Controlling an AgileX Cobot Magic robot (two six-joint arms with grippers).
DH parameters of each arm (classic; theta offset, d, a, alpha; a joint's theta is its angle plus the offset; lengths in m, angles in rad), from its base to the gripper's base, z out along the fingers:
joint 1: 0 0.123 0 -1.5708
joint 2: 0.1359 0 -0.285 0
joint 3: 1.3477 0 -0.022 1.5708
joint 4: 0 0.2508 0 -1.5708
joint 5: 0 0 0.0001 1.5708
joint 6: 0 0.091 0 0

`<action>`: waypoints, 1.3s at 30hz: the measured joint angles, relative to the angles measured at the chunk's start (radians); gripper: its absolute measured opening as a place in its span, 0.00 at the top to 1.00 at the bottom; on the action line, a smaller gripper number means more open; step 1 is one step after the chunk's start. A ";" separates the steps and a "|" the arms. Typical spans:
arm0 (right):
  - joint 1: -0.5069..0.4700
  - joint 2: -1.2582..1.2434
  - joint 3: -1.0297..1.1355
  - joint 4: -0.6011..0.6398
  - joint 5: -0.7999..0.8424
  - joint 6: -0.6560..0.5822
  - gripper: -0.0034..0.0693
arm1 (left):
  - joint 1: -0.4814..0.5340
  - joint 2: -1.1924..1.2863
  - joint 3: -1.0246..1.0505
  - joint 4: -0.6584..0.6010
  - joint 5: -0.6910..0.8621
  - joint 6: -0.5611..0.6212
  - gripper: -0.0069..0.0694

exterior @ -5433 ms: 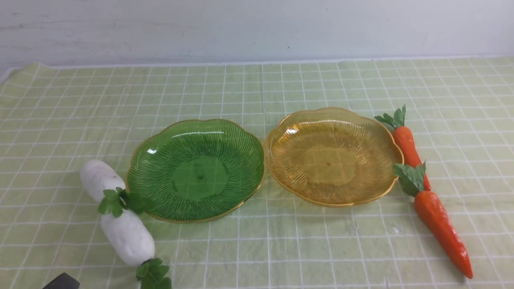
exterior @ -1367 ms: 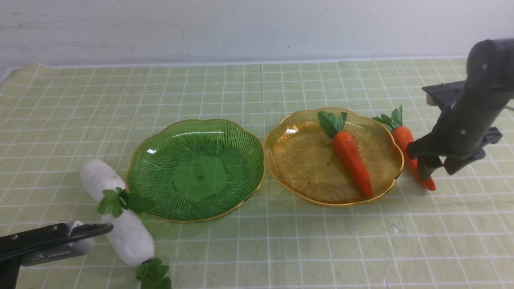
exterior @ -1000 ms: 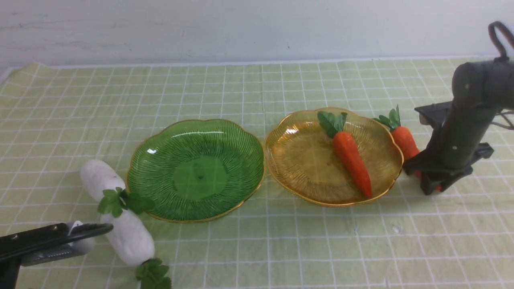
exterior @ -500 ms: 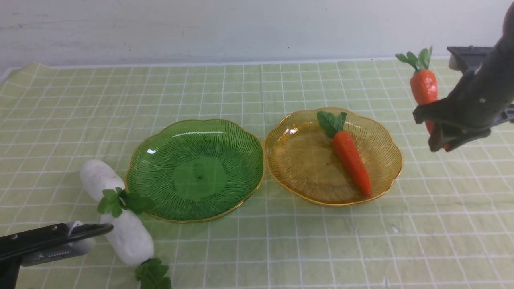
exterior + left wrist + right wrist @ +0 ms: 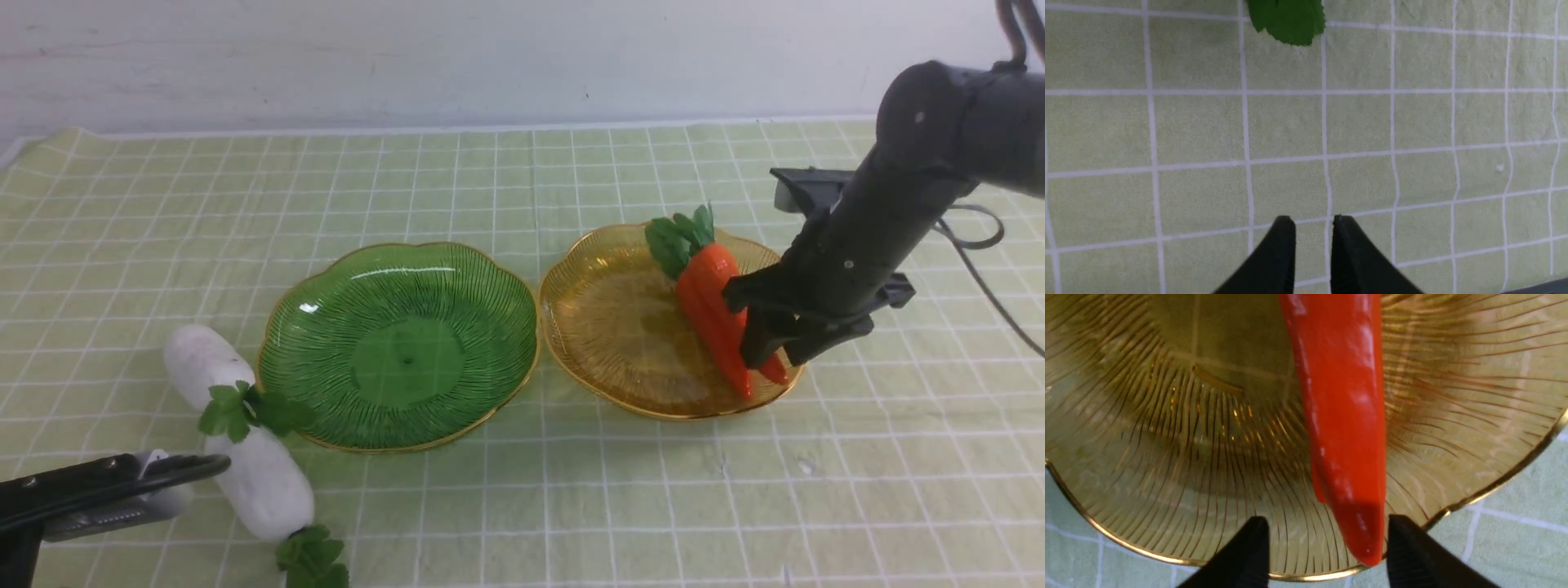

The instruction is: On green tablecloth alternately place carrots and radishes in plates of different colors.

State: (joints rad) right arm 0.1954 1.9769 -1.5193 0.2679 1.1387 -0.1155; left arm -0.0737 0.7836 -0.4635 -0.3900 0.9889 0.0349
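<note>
My right tool (image 5: 1329, 545) is over the amber plate (image 5: 620, 343), its fingers apart around the tapered end of the right-hand carrot (image 5: 714, 265), with a visible gap on one side; I can't tell whether the other finger touches it. That carrot lies alongside the other carrot (image 5: 709, 314), its leafy top against the other's leaves, both tips pointing toward my side of the amber plate. Just left of that dish I have the green plate (image 5: 408, 359), its scalloped gold rim next to the amber one. Further left, two white radishes lie end to end on the pale green tablecloth (image 5: 620, 506): the far radish (image 5: 204, 363) has leaves reaching over the green plate's edge, and the near radish (image 5: 260, 482) has its leafy top toward me. My left tool (image 5: 1312, 232) points down at bare cloth, fingers slightly apart with nothing between them. Beyond the cloth stands a pale wall (image 5: 522, 65).
</note>
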 joint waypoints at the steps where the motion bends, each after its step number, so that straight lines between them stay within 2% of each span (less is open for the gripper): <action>1: 0.000 0.000 -0.009 0.000 0.026 0.001 0.35 | 0.000 0.000 0.000 0.000 0.000 0.000 0.74; 3: 0.000 0.000 -0.027 -0.001 0.064 0.004 0.26 | 0.000 0.000 0.000 0.000 0.000 0.000 0.71; 6: 0.000 -0.003 -0.059 -0.001 0.078 0.003 0.21 | 0.000 0.000 0.000 0.000 0.000 0.000 0.66; 12: 0.000 -0.071 -0.057 -0.001 0.083 0.003 0.25 | 0.000 0.000 0.000 0.000 -0.019 0.000 0.55; 13: 0.000 -0.092 -0.053 0.001 0.083 0.003 0.27 | 0.000 0.000 0.000 0.000 -0.028 0.000 0.54; 14: 0.000 -0.160 -0.029 0.007 0.083 0.002 0.33 | 0.000 0.000 0.000 0.000 -0.048 -0.002 0.51; 15: 0.000 -0.167 -0.029 0.008 0.083 0.002 0.33 | 0.000 0.000 0.000 0.000 -0.051 -0.004 0.51; 17: 0.000 -0.281 0.040 0.019 0.083 -0.003 0.45 | 0.000 0.006 0.000 0.000 -0.088 -0.013 0.50; 19: 0.000 -0.331 0.073 0.021 0.084 -0.010 0.50 | 0.000 0.013 0.000 0.000 -0.110 -0.019 0.49; 22: 0.000 -0.498 0.192 0.022 0.092 -0.042 0.64 | 0.000 0.045 0.000 0.000 -0.188 -0.060 0.49; 28: 0.000 -0.792 0.405 0.022 0.108 -0.072 0.84 | 0.000 0.188 -0.029 0.000 -0.337 -0.087 0.49; 32: 0.000 -0.946 0.502 0.022 0.116 -0.075 0.90 | 0.000 0.327 -0.094 -0.001 -0.407 -0.087 0.46; 39: 0.000 -1.000 0.553 0.022 0.120 -0.075 0.90 | 0.000 0.478 -0.155 -0.023 -0.447 -0.092 0.38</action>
State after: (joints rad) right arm 0.1954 0.9768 -0.9666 0.2902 1.2587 -0.1900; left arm -0.0737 1.2617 -0.6180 -0.4128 0.5419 -0.0567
